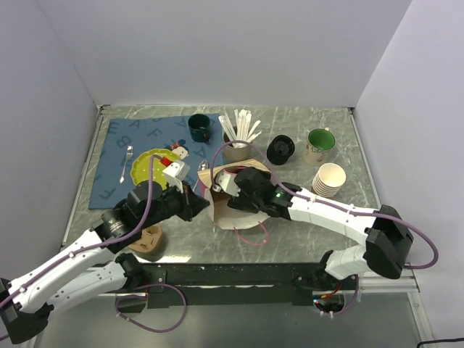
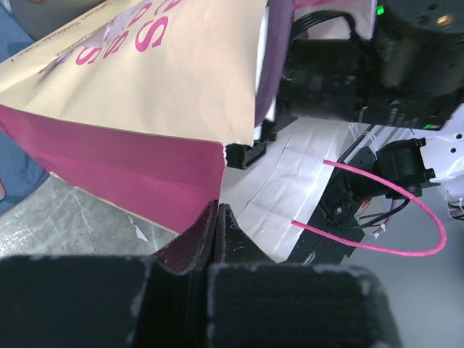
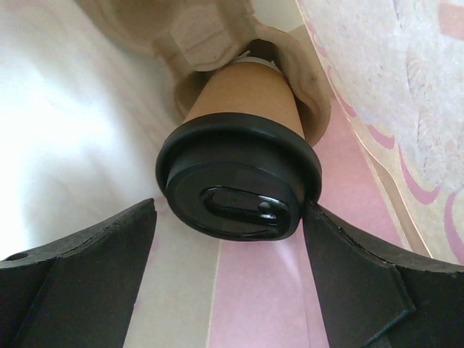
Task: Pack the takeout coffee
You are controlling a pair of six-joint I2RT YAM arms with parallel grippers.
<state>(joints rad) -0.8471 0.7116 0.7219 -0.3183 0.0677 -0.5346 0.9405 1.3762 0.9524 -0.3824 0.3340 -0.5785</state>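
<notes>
Takeout coffee [image 3: 239,156]: tan cup with a black lid, inside the paper bag [image 1: 239,216]. Its base is seated in a socket of a pulp carrier [image 3: 210,36] and its lid faces the right wrist camera. I cannot tell from this angle whether it stands upright.

Right pincer [image 3: 228,210]: reaches into the bag with its jaws spread to either side of the lid, gripping nothing. The right-hand finger [image 3: 348,261] sits just beside the lid's rim (contact or a hair's gap, cannot tell). The left-hand one [image 3: 94,261] stands apart, with pale bag lining showing between it and the lid.

Left pincer [image 2: 217,221]: jaws pressed together, pinching the bag's edge where the tan outer face meets the pink fold.

Bag: at the middle of the counter [image 1: 304,119], between the two arms. It has a tan outside with pink lettering, a white and pink inside, and a pink cord handle [image 2: 406,217] looping free on the near side.

Around it, seen from the top camera:
- A blue placemat [image 1: 119,141] lies to the left, carrying a green plate [image 1: 145,165] and a spoon [image 1: 127,163].
- A dark green mug [image 1: 199,128] stands at the back.
- A cup of wooden stirrers [image 1: 237,141] is just behind the bag.
- A stack of black lids [image 1: 280,148], a cream mug with a green inside [image 1: 319,145] and a stack of lidless paper cups [image 1: 329,180] are to the right, well apart from the bag.
</notes>
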